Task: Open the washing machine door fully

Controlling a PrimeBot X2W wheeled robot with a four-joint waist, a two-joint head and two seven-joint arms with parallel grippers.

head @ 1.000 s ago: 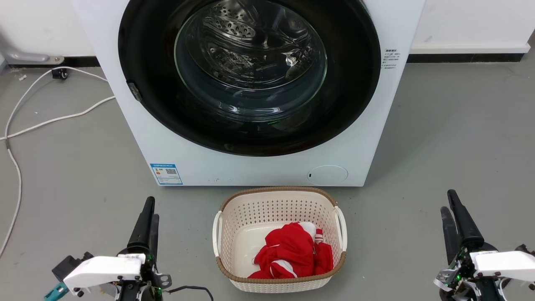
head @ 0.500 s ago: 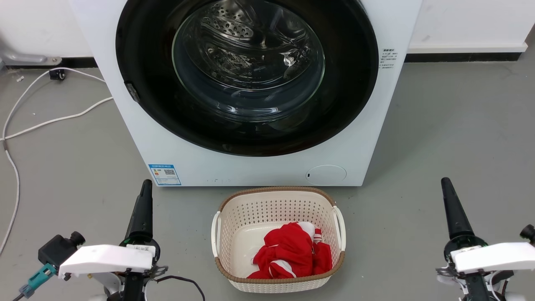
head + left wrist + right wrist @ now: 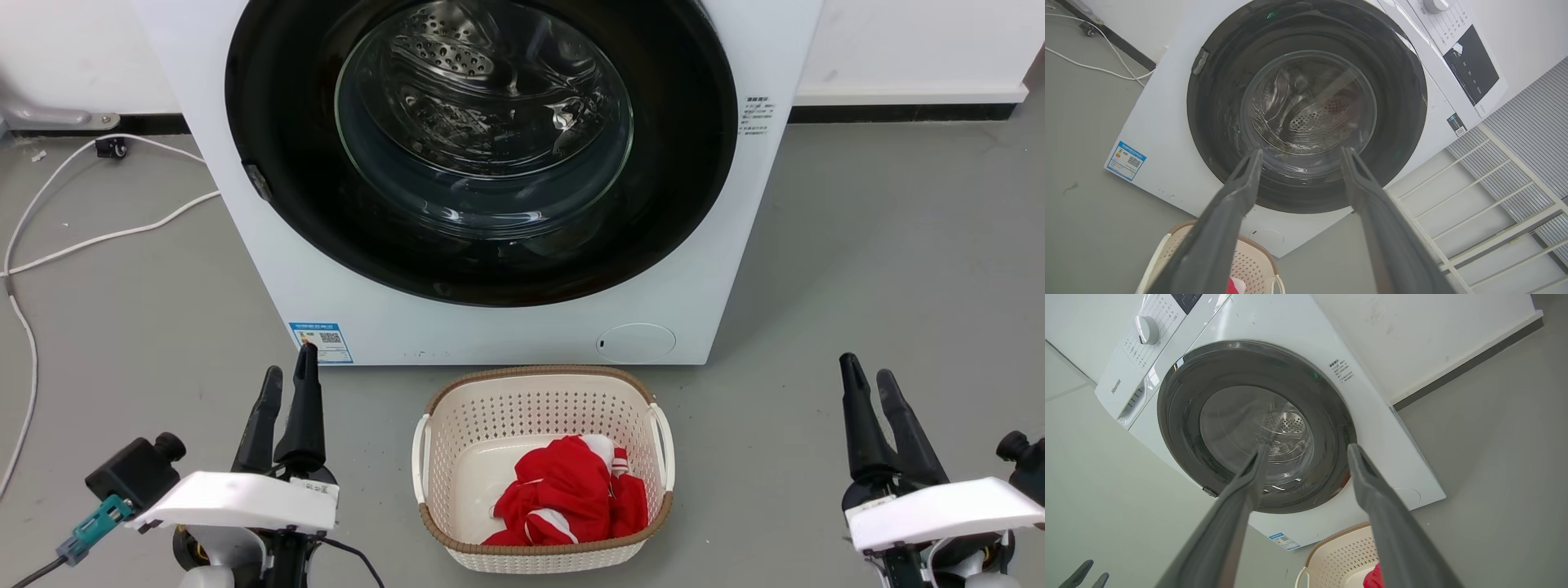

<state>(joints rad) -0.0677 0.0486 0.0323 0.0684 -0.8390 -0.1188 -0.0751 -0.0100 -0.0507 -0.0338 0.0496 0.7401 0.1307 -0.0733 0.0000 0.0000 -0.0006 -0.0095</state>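
The white washing machine [image 3: 490, 335] stands straight ahead with its round glossy black washing machine door [image 3: 686, 163] lying flat against the front, the steel drum visible through the glass centre. My left gripper [image 3: 287, 365] hovers low at the lower left, open and holding nothing, well short of the machine. At the lower right, my right gripper [image 3: 864, 367] is open too and holds nothing. In the left wrist view the left gripper [image 3: 1301, 152] points at the door [image 3: 1216, 102]. The right gripper [image 3: 1307, 447] faces the door [image 3: 1180, 416] from the other side.
A cream perforated basket [image 3: 539, 371] holding a red and white cloth [image 3: 571, 498] sits on the grey floor between my arms, just before the machine. White cables [image 3: 82, 237] trail at the left. A pale slatted rack [image 3: 1474, 196] stands beside the machine.
Both wrists have rolled: half a second ago each gripper showed edge-on as one finger, now both fingers show apart. The door has not moved.
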